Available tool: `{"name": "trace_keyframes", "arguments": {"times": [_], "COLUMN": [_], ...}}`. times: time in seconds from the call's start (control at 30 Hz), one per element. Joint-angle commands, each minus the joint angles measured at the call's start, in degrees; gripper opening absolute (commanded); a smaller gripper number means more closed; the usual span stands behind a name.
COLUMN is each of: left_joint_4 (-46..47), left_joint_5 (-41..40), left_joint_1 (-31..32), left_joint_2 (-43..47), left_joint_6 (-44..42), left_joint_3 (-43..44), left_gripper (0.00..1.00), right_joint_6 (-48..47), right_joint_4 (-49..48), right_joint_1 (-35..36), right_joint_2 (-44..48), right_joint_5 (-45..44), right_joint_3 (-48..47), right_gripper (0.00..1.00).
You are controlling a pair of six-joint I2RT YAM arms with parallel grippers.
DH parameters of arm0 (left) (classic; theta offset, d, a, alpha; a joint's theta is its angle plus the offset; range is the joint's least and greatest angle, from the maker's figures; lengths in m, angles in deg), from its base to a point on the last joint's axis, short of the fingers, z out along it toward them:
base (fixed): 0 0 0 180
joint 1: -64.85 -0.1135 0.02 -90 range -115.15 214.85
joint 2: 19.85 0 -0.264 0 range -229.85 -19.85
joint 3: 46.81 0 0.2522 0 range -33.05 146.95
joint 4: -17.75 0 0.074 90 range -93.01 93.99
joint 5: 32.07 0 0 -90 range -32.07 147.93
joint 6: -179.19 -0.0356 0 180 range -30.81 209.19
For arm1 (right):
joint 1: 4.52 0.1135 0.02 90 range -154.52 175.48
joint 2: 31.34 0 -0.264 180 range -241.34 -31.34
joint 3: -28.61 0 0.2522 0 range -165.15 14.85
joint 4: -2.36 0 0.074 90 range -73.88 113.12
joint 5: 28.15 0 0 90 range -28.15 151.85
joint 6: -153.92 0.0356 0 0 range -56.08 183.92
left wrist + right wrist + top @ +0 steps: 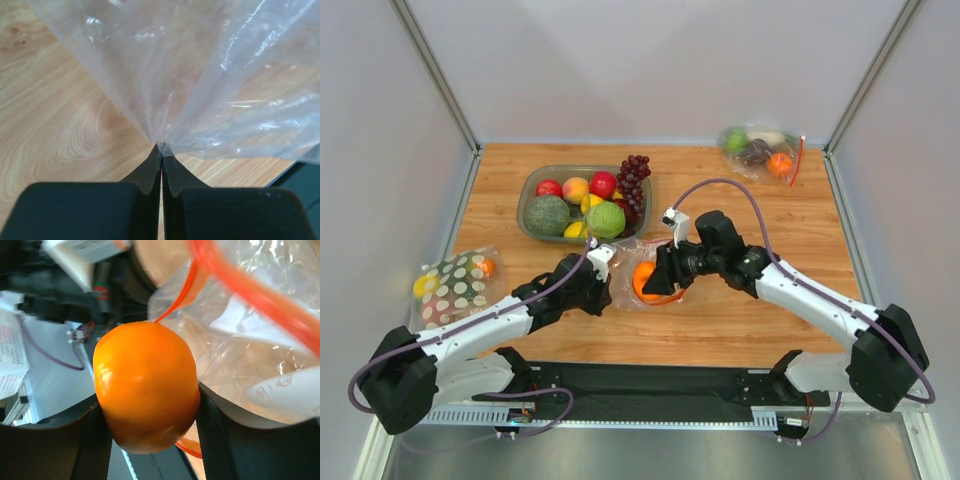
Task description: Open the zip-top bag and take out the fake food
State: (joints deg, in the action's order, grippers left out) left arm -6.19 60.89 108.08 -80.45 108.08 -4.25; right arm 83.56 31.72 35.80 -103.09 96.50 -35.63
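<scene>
Orange (147,387) held, right end effector (150,420) — left arm (480,330) extended, pinching bag (200,75)

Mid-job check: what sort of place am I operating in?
Probably a lab robot cell: bare white walls enclose a wooden table, and a tray holds fake fruit as props.

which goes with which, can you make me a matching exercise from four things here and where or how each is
1 left gripper
2 right gripper
3 polka-dot bag
4 second clear bag

A far right corner of the table
B clamped on the orange
C pinching the zip-top bag
D table's left edge

Pairs: 1-C, 2-B, 3-D, 4-A
</scene>
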Motion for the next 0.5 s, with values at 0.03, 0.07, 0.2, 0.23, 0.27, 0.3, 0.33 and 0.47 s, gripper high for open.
{"name": "trace_keyframes", "arguments": {"times": [0.03, 0.07, 0.2, 0.23, 0.27, 0.3, 0.33, 0.47], "left_joint_4": [-1.34, -1.51, -1.43, -1.43, -1.6, -1.6, -1.6, -1.6], "left_joint_5": [1.96, 1.96, 2.14, 2.31, 2.31, 2.31, 2.22, 2.49], "left_joint_1": [0.9, 0.99, 1.16, 1.16, 1.16, 1.25, 1.25, 1.25], "left_joint_2": [-1.62, -2.24, -3.47, -3.91, -4.26, -4.53, -4.79, -5.32], "left_joint_6": [-2.02, -2.02, -1.84, -1.76, -1.84, -1.93, -1.93, -2.02], "left_joint_3": [2.93, 3.11, 3.2, 3.28, 3.37, 3.46, 3.55, 3.81], "left_gripper": [0.0, 0.0, 0.0, 0.0, 0.0, 0.0, 0.0, 0.0], "right_joint_6": [1.27, 2.06, 1.9, 1.98, 1.98, 1.98, 1.9, 0.4], "right_joint_4": [-4.95, -6.18, -6.8, -6.72, -6.63, -6.54, -6.46, -3.39], "right_joint_1": [-0.68, -0.59, -0.68, -0.59, -0.59, -0.59, -0.59, -0.59], "right_joint_2": [-5.85, -8.21, -13.33, -13.85, -14.38, -14.65, -14.39, -12.46], "right_joint_5": [-6.44, -7.83, -12.59, -13.03, -13.03, -13.03, -12.95, -15.92], "right_joint_3": [2.49, 2.49, 1.44, 1.17, 0.91, 0.65, 0.64, 0.38], "right_gripper": [0.15, 0.16, 0.2, 0.28, 0.32, 0.4, 0.43, 0.54]}}
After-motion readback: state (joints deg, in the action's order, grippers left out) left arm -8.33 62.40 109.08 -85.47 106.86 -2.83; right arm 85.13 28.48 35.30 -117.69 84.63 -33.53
